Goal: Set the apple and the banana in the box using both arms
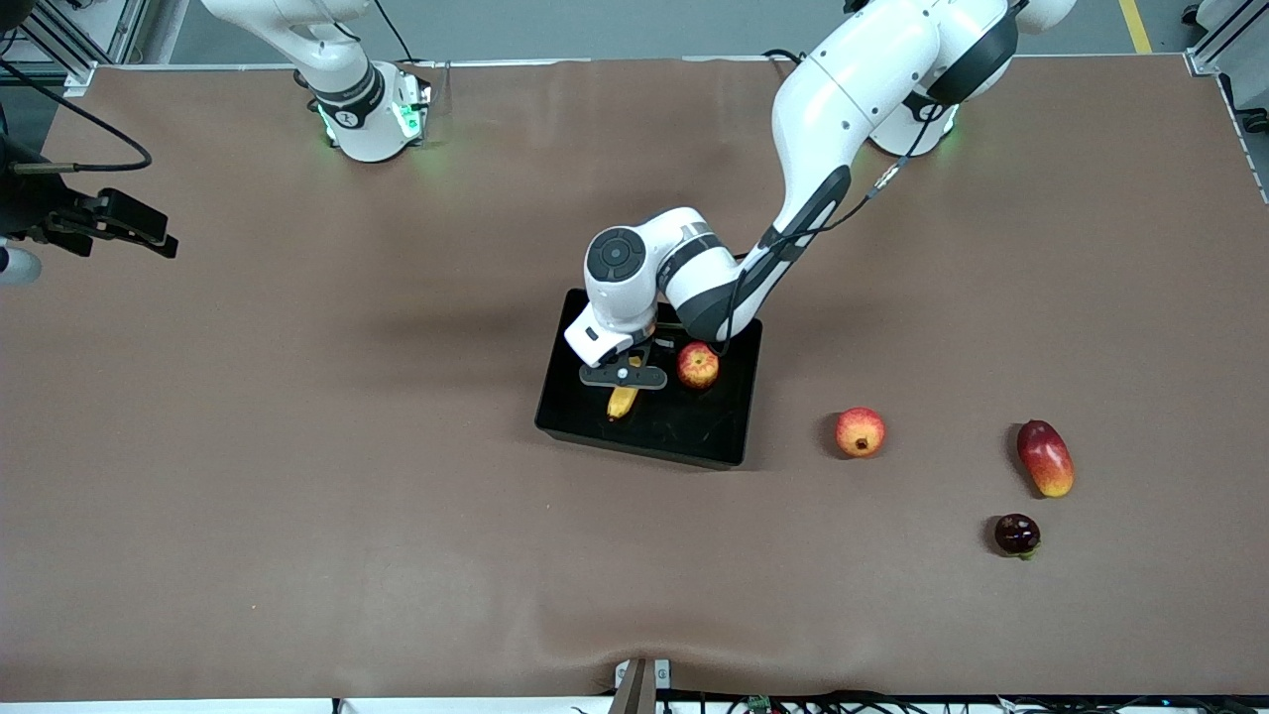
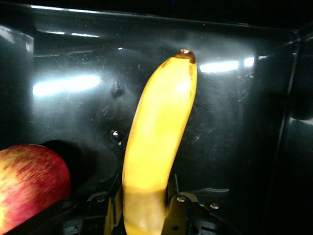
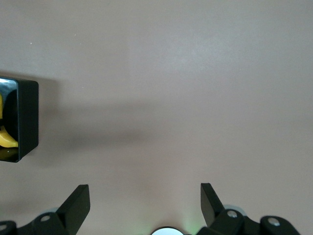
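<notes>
The black box (image 1: 694, 428) sits mid-table. The red, yellow-streaked apple (image 1: 698, 365) lies in it, toward the left arm's end. My left gripper (image 1: 623, 382) reaches down into the box and is shut on the middle of the yellow banana (image 1: 622, 401). In the left wrist view the banana (image 2: 159, 147) juts out from between the fingers (image 2: 178, 210) over the box floor (image 2: 234, 122), with the apple (image 2: 29, 186) beside it. My right gripper (image 1: 164, 238) waits open and empty (image 3: 144, 196) at the right arm's end of the table. Its wrist view catches a corner of the box (image 3: 27, 120).
Three other fruits lie on the brown table toward the left arm's end. A round red-orange one (image 1: 860, 432) is closest to the box. A red-yellow mango (image 1: 1045, 457) and a small dark purple fruit (image 1: 1017, 535) lie farther out.
</notes>
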`<action>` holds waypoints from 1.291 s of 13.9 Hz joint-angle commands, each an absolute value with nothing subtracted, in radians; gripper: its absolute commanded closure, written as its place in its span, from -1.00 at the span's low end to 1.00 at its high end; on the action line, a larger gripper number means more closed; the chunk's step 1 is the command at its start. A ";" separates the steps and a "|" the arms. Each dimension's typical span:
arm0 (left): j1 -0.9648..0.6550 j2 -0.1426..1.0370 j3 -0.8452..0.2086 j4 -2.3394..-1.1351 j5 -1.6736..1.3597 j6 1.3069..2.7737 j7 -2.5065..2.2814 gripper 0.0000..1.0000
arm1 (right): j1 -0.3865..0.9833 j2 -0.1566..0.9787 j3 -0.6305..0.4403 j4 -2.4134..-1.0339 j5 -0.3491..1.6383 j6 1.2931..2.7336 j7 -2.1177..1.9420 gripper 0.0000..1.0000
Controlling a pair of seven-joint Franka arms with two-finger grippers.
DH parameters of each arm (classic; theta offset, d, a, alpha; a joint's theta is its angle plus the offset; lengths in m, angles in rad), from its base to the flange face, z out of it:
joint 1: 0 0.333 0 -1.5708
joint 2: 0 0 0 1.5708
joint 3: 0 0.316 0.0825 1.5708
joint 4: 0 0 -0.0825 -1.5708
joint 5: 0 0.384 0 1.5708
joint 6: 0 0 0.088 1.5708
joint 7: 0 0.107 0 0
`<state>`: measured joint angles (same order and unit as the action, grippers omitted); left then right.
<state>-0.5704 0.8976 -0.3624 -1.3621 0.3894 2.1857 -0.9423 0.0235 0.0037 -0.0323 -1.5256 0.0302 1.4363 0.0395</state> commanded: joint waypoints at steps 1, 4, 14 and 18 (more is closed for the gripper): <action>-0.592 0.917 -0.348 -1.333 0.374 2.190 -0.937 0.26 | 0.018 -0.006 -0.029 -1.532 0.028 1.431 0.037 -1.00; -0.594 0.904 -0.344 -1.331 0.380 2.191 -0.936 -1.00 | 0.018 -0.006 -0.029 -1.534 0.028 1.428 0.037 -1.00; -0.361 0.556 -0.337 -1.354 0.371 2.025 -0.875 -1.00 | 0.005 -0.011 -0.029 -1.588 0.028 1.427 -0.003 -1.00; -0.194 0.457 -0.345 -1.358 0.313 1.892 -0.649 -1.00 | -0.035 -0.040 -0.029 -1.591 0.029 1.427 -0.050 -1.00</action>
